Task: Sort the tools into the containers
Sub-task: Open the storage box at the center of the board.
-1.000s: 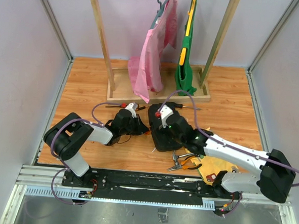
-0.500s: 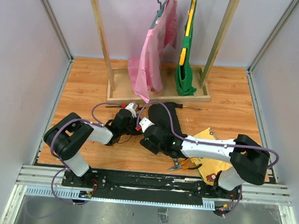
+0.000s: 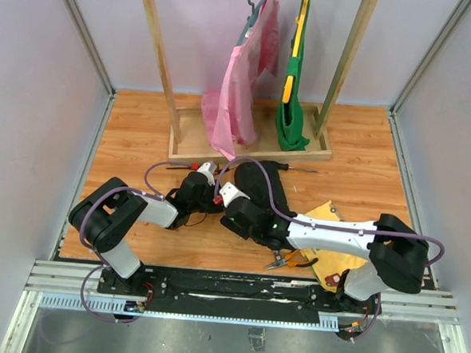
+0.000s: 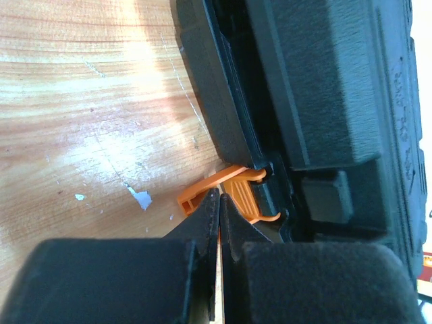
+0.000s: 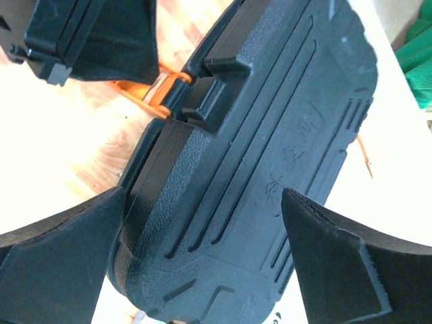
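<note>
The black tool case (image 3: 259,176) lies on the wooden table (image 3: 142,131), about the middle of it, just in front of the clothes rack (image 3: 166,68) and partly hidden under the right arm. Up close it is a rounded-rectangular shell of pebbled black plastic (image 5: 270,148). Its two halves are closed on each other, with long raised ribs running down the lid and some embossed characters between them. The seam between the halves shows plainly in the left wrist view (image 4: 324,88), with a blocky moulded boss beside it.

At the case's long edge facing the left arm sits the small orange latch (image 4: 236,196). It sticks out toward the wood, and I cannot tell whether it is fastened.

The left gripper (image 3: 209,194) is right at that edge. Its fingers (image 4: 115,277) are pressed fully together with nothing between them, the tips meeting at the latch (image 5: 145,94).

The right gripper (image 3: 238,207) comes in low over the near end of the case with its fingers (image 5: 61,263) spread as wide as they go, one on either side of the shell. Whether they touch it I cannot tell.

Orange-handled pliers (image 3: 288,260) lie loose near the front edge by the yellow board (image 3: 329,218), well clear of the case. A slim screwdriver (image 3: 296,168) rests just beyond the case's far end.
</note>
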{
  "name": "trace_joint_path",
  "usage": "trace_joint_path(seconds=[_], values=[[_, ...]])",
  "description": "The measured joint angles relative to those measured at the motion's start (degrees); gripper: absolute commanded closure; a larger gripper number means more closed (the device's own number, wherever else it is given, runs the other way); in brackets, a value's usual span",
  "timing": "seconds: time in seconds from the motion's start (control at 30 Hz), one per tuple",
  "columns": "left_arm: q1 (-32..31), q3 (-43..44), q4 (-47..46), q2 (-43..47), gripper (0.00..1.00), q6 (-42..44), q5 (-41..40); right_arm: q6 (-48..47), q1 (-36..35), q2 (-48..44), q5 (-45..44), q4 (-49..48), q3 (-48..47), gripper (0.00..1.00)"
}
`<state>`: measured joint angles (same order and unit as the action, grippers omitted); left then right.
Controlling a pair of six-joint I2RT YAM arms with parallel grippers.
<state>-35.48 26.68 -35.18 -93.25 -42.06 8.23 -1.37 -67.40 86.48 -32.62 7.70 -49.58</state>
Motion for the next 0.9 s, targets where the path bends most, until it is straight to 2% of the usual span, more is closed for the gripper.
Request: trace_joint_path(seconds=[0.33, 0.57, 0.9], values=[[0.0, 0.0, 0.0, 0.0, 0.99, 0.0, 0.0, -0.1, 3.9, -9.6, -0.1, 3.7, -1.5, 0.01], [0.0, 0.0, 0.0, 0.0, 1.0, 0.0, 0.0, 1.0, 11.0, -17.3, 1.2, 5.8, -1.1, 0.01], [0.0, 0.3, 0.6, 0.0, 1.0, 0.0, 0.0, 5.0, 22.5, -28.8, 0.2, 13.1, 5.7, 0.01]])
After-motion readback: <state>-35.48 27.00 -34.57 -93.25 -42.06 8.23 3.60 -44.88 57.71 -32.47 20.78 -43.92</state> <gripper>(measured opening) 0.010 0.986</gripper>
